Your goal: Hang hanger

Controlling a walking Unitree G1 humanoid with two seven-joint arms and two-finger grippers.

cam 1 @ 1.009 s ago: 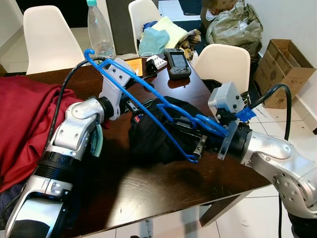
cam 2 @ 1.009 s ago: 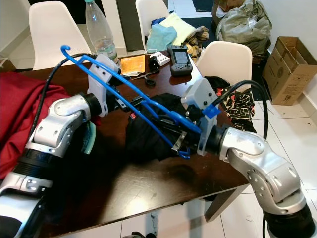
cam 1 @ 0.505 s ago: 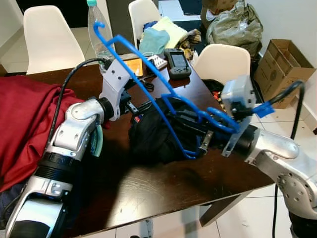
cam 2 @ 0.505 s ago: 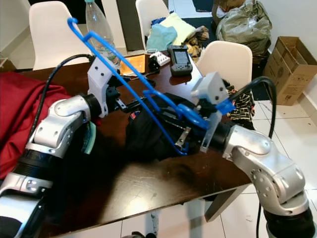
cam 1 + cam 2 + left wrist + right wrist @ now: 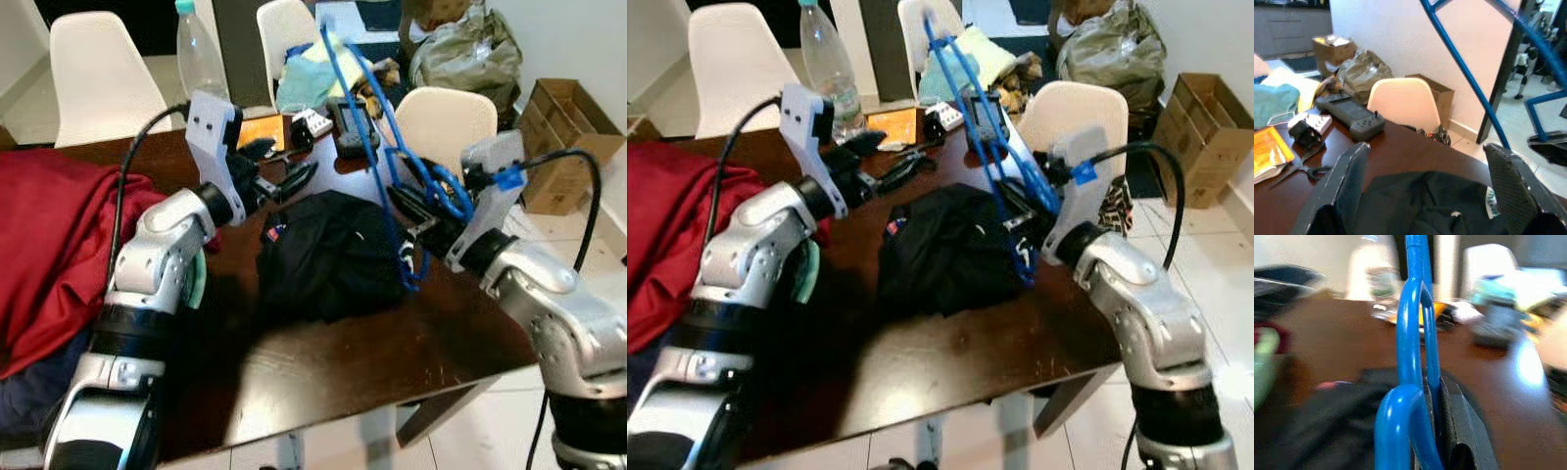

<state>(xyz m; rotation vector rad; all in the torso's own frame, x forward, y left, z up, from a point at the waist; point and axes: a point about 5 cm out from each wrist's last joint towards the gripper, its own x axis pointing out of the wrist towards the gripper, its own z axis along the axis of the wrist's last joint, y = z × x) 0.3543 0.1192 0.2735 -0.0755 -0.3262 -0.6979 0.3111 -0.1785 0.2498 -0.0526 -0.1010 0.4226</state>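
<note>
- The right gripper [image 5: 416,211] is raised above the right part of the dark wooden table [image 5: 323,362]; its fingers are pressed together on the blue hanger [image 5: 377,108].
- The blue hanger stands nearly upright in that grip, clear of the table. Its top reaches toward the far chairs and its lower end hangs just beside the right edge of the black garment [image 5: 328,250].
- In the right wrist view the blue hanger [image 5: 1413,357] runs up along the inner face of one black finger [image 5: 1464,431].
- The left gripper [image 5: 279,171] is held above the table, far-left of the black garment. Its fingers [image 5: 1344,181] are spread apart and hold nothing.
- The black garment lies bunched at the table centre, between the two arms.
- A red cloth [image 5: 54,235] covers the left end of the table.
- A plastic bottle [image 5: 196,59], an orange booklet [image 5: 260,127] and a dark handheld device [image 5: 348,127] lie at the far side of the table.
- White chairs [image 5: 446,122] stand on the far and right sides of the table.
</note>
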